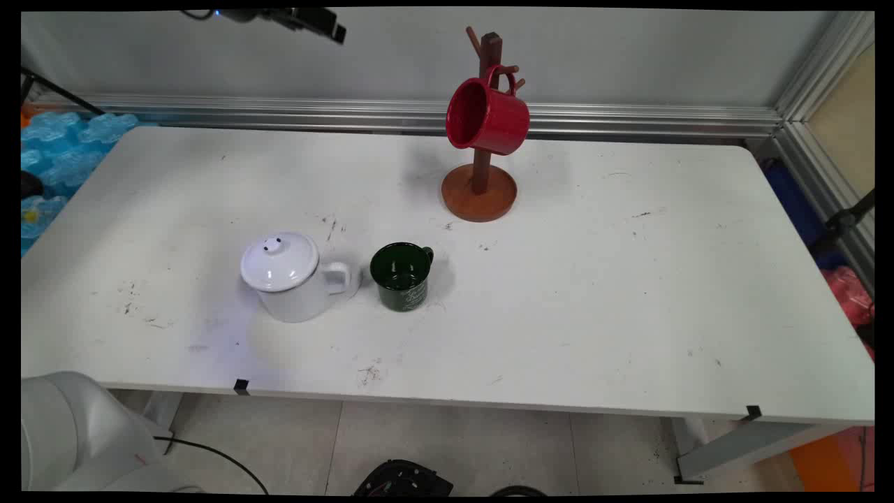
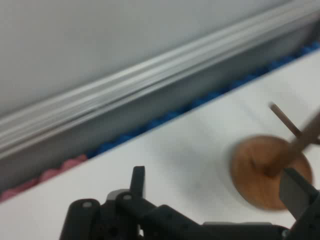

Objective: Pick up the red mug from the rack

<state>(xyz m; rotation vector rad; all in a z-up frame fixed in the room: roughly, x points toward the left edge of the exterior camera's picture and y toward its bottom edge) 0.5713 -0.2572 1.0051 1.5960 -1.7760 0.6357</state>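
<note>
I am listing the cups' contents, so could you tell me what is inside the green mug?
The green mug looks empty, showing only its dark inner wall; the very bottom is too dark to confirm.

White table [image 1: 628, 300]; white lidded pot [image 1: 293, 277] and green mug [image 1: 401, 276] side by side toward the near edge; wooden mug stand [image 1: 480, 193] near the far edge.

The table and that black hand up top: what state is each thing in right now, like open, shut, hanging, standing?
Red enamel mug: hanging by its handle on the tree, mouth tilted toward the camera.
Brown wooden mug tree: upright on its round base.
Dark green enamel mug: upright, looks empty.
White enamel teapot: upright, lid on.
Black two-finger hand: raised at the top edge, holding nothing; open.
</note>
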